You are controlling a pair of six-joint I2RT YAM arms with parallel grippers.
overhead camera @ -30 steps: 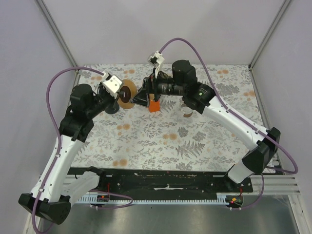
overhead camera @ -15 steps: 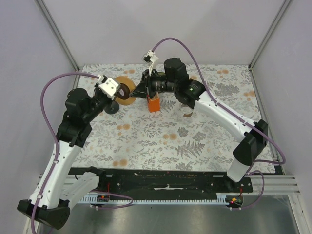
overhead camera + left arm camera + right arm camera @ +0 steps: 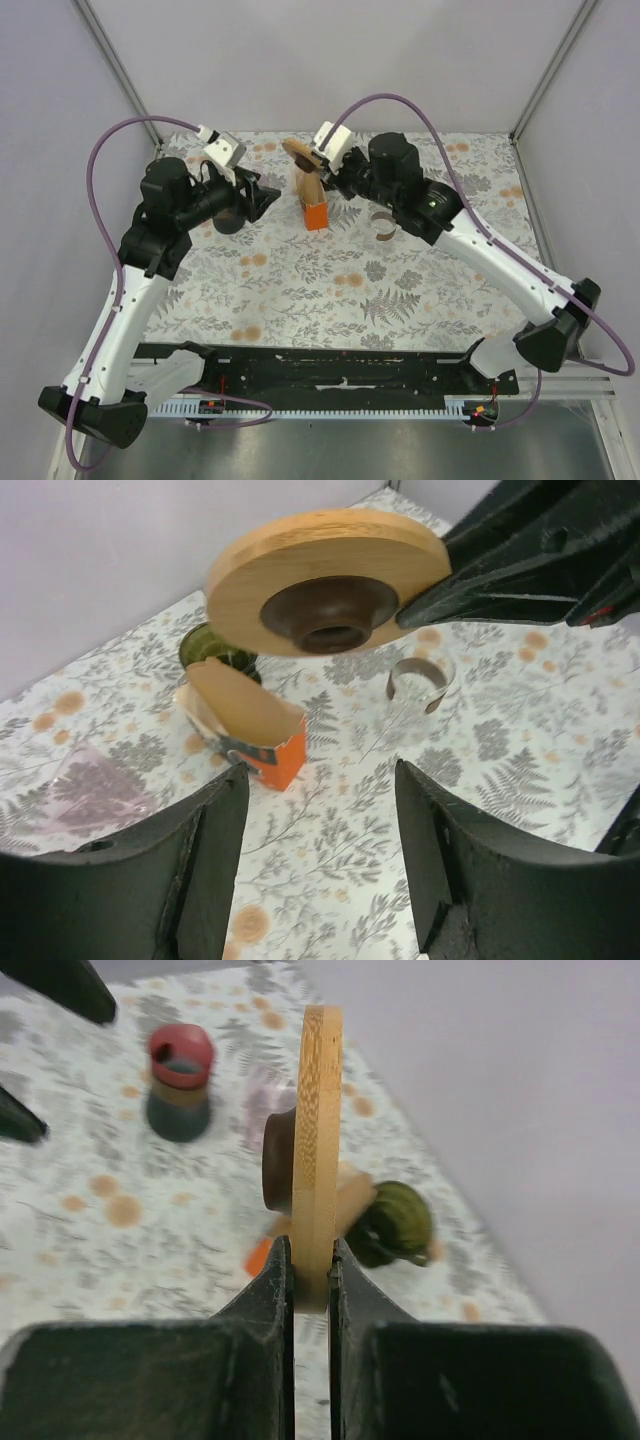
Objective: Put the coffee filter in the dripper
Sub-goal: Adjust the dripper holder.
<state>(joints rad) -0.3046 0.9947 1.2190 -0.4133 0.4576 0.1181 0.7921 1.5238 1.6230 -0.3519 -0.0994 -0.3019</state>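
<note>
Top: the dripper (image 3: pixel 297 150) has passed from left gripper (image 3: pixel 268 197), now open and empty, to right gripper (image 3: pixel 318 167). Left wrist: the filter (image 3: pixel 240 705) waits in its box (image 3: pixel 278 762) below. Right wrist: jaws pinch the dripper's rim, so passing it back to the left gripper looks next

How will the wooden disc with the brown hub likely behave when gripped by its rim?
The wooden disc is probably rigid: it shows no bend though the right gripper pinches only its rim. With so narrow a hold, it might pivot in the jaws. Set on edge, its round outline would likely roll.
</note>
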